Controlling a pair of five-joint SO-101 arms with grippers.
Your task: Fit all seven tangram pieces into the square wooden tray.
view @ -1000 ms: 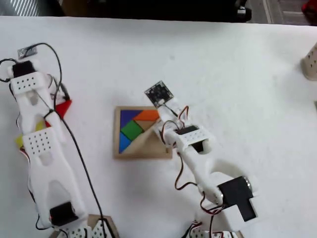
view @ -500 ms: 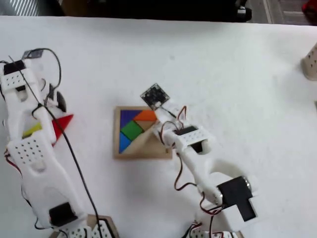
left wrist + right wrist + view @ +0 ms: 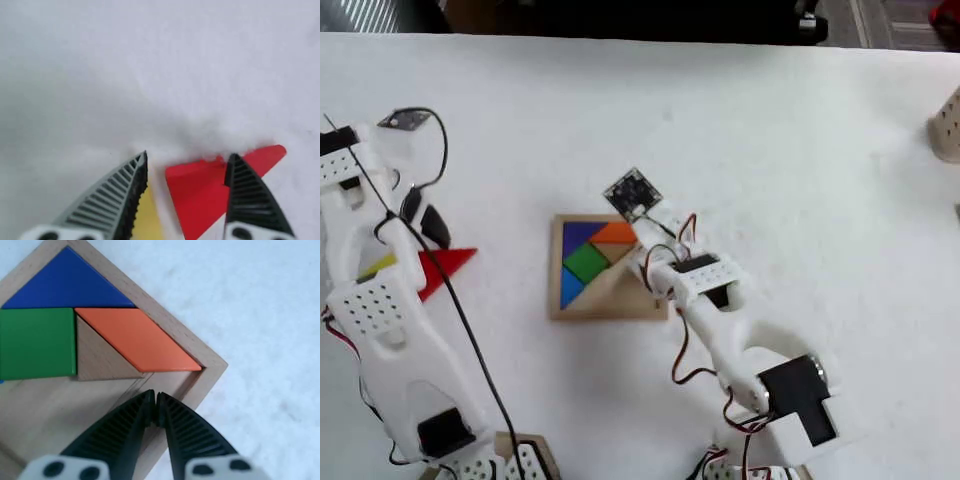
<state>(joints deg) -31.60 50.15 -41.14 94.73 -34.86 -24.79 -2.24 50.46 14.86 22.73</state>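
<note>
Left pincer (image 3: 188, 156) is spread wide over the counter (image 3: 800, 120), one finger on each side of the red triangle's (image 3: 200, 192) edge and gripping nothing. The yellow piece (image 3: 150, 222) peeks out beside the grey finger. Over the last second the left arm has swung out toward 9 o'clock. The red triangle, half hidden under that arm before, now lies exposed and seems to have slid toward 6 o'clock, its tip aimed at 3 o'clock toward the tray (image 3: 605, 313). That reads as lining up for a pick rather than a pick made, so nothing new has reached the tray. Both loose pieces sit well apart from the tray, at its 9 o'clock. Inside it are the blue triangle (image 3: 65, 282), orange parallelogram (image 3: 135, 337), green square (image 3: 35, 342) and a teal piece (image 3: 570, 290). The half toward 4 o'clock shows only wood (a wood-coloured triangle by the green square may be a piece or bare floor; I cannot tell). Right pincer (image 3: 155, 394) is clenched and empty. It has barely moved, hanging over the tray's rim near the orange parallelogram, at about 2 o'clock. There, I judge, it and its arm crowd the very space the red triangle needs. The left arm's black cable (image 3: 470, 310) trails close past the red triangle and could snag. A beige object (image 3: 948, 125) stands far off at 2 o'clock, out of the way.
</note>
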